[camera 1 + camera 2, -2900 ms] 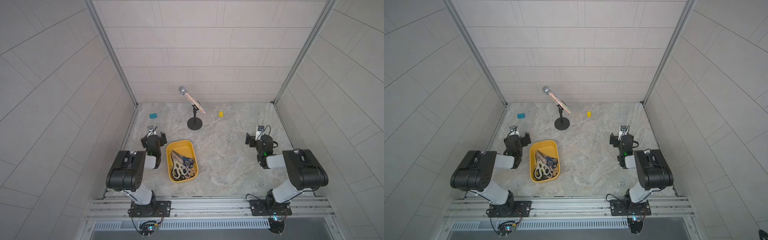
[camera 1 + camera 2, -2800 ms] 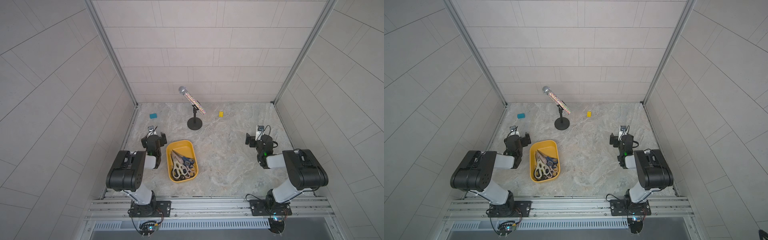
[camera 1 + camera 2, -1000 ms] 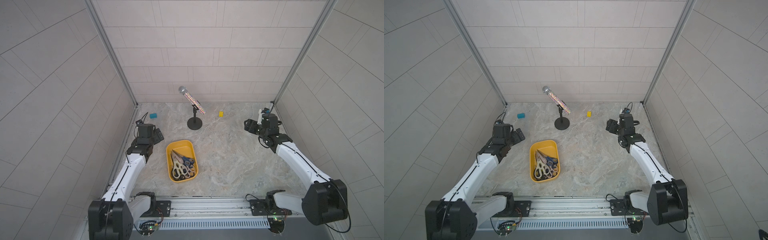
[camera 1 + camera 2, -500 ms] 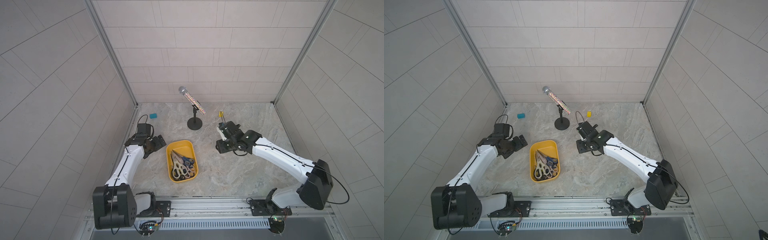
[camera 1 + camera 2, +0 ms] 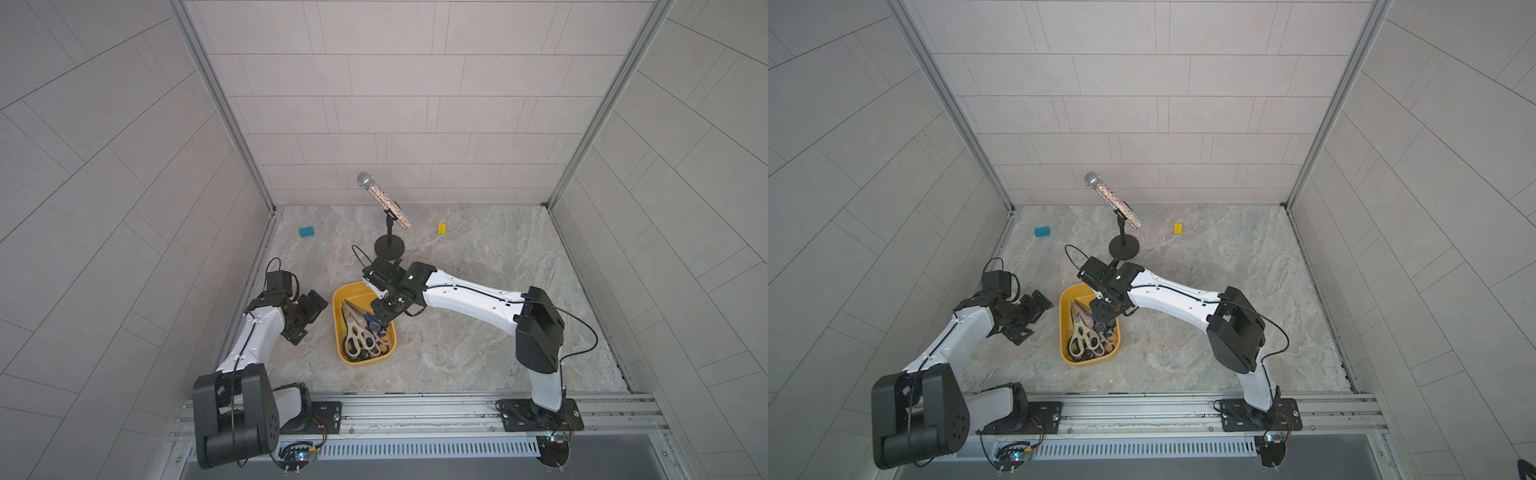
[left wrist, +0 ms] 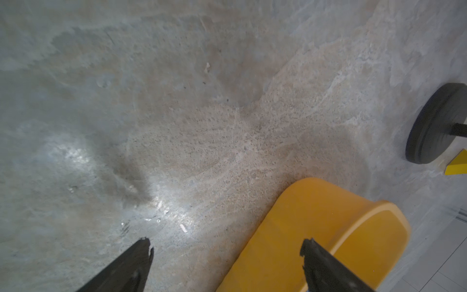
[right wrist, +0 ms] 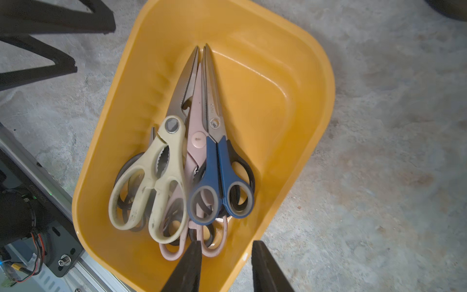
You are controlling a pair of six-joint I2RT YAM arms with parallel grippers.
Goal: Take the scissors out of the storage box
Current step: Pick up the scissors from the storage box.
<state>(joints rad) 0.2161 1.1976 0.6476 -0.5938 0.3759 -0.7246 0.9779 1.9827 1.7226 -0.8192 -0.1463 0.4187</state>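
The yellow storage box [image 5: 353,293] [image 5: 1073,293] stands on the stone floor, left of centre. Several scissors [image 5: 363,336] [image 5: 1086,334] lie piled in it, blades toward the back wall. The right wrist view shows cream-handled scissors [image 7: 156,177], pale pink ones [image 7: 199,141] and blue-handled ones [image 7: 219,177] on top, with dark handles underneath. My right gripper [image 5: 384,318] [image 7: 226,244] hovers over the box's right rim, open by a narrow gap and holding nothing. Just left of the box [image 6: 316,222], my left gripper [image 5: 307,318] [image 6: 226,242] stands wide open and empty.
A glittery microphone [image 5: 384,201] leans on a stand with a round black base [image 5: 389,248] [image 6: 434,126] just behind the box. A small blue block [image 5: 306,231] and a small yellow block [image 5: 442,227] lie near the back wall. Tiled walls enclose three sides.
My right arm has swung from the back right across to above the box, and its jaws have narrowed. My left gripper has come down beside the box's left side, still wide open.
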